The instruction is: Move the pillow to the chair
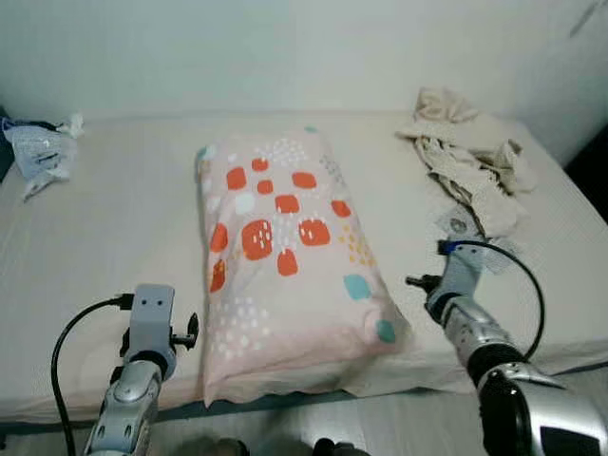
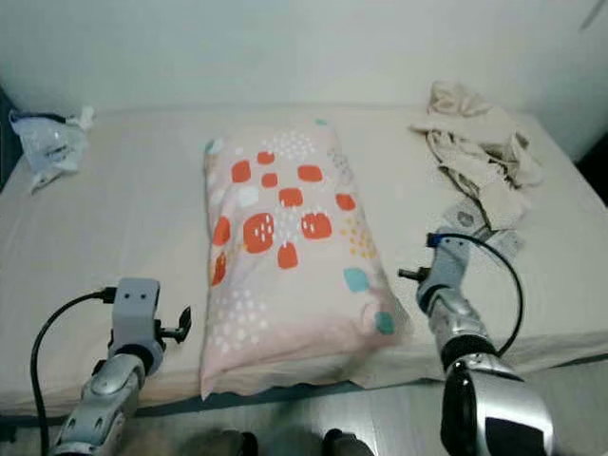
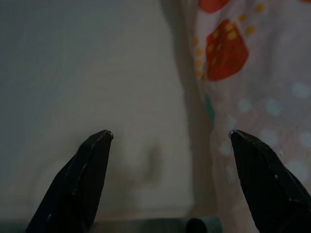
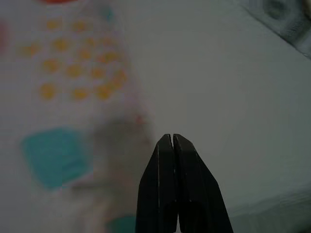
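The left gripper (image 3: 170, 138) is spread wide, the pillow (image 1: 285, 256) just beside it. The right gripper (image 4: 172, 138), fingers pressed together, flanks the pillow's other side.

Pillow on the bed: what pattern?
Pale pink pillow with orange-red patches, teal and white spots; clearest in left eye view.

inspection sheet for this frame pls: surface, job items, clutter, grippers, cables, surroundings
Surface: bed with a pale sheet, smooth.
Job's things: pillow, pink with orange and teal patches, lies lengthwise mid-bed, near end at the bed edge. Chair: nothing seen.
Clutter: crumpled cream cloth at far right; plastic bag at far left.
Grippers: left gripper open, beside the pillow's left edge; right gripper shut, beside its right edge. Neither holds anything.
Cables: black cable loops from the left wrist, another from the right.
Surroundings: white wall behind the bed.
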{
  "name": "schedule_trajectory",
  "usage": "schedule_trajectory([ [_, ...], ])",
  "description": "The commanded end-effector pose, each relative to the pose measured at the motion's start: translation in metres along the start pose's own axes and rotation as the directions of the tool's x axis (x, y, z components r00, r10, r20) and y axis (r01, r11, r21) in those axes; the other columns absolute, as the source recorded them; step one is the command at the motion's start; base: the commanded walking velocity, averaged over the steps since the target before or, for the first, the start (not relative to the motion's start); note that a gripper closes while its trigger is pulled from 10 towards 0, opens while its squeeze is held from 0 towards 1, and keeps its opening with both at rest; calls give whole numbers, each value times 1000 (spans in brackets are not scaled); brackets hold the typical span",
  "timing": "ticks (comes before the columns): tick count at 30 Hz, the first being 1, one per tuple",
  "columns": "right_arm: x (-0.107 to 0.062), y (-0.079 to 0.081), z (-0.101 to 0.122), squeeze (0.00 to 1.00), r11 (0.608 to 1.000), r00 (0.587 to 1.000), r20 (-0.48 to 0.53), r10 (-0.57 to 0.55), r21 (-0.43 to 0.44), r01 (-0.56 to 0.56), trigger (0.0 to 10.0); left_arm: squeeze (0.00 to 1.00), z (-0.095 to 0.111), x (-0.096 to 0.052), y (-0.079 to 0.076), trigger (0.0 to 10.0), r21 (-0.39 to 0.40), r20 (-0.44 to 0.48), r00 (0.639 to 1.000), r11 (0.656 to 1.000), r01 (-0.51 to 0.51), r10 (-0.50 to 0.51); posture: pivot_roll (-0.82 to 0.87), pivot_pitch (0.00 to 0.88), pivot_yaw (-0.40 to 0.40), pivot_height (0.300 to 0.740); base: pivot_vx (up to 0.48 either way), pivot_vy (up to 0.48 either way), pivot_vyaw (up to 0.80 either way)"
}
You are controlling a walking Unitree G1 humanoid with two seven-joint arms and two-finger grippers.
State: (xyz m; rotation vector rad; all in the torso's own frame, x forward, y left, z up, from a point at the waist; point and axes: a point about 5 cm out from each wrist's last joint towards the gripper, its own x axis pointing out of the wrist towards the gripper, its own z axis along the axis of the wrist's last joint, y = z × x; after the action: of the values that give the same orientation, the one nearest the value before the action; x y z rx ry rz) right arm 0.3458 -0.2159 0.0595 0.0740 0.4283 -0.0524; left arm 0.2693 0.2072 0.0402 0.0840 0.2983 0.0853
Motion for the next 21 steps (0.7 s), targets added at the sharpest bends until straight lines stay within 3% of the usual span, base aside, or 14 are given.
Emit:
schedule_trajectory([
  [1, -2, 28, -14, 0, 988, 992, 26, 120, -98, -117, 10000, 0, -18, -4, -4, 10000, -29, -43, 999, 1000, -9, 8, 71, 54, -54, 740, 0, 0, 0],
  [3, -5, 60, -27, 0, 958, 967, 39, 251, -155, -242, 10000, 0, -21, -3, -5, 10000, -47, -46, 998, 998, -38, 35, 64, 38, -71, 740, 0, 0, 0],
  [7, -10, 77, -37, 0, 944, 955, 44, 295, -168, -284, 10000, 0, -20, -1, -7, 10000, -77, -23, 997, 994, -73, 71, 68, 33, -98, 740, 0, 0, 0],
  [11, -11, 78, -39, 0, 943, 955, 57, 290, -185, -276, 10000, 0, -18, -1, -7, 10000, -84, -6, 996, 992, -90, 90, 66, 37, -99, 740, 0, 0, 0],
  [12, -12, 75, -39, 0, 940, 956, 81, 280, -227, -256, 10000, 0, -19, -2, -7, 10000, -87, -3, 996, 992, -87, 87, 63, 40, -82, 740, 0, 0, 0],
  [15, -14, 73, -40, 0, 939, 957, 106, 271, -248, -238, 10000, 0, -20, -5, -6, 10000, -90, 13, 998, 994, -67, 68, 42, 42, -49, 740, 0, 0, 0],
  [21, -20, 64, -53, 0, 948, 963, 100, 250, -227, -223, 10000, 0, -25, -8, -1, 10000, -72, 12, 997, 995, -73, 74, 32, 37, -29, 740, 0, 0, 0],
])
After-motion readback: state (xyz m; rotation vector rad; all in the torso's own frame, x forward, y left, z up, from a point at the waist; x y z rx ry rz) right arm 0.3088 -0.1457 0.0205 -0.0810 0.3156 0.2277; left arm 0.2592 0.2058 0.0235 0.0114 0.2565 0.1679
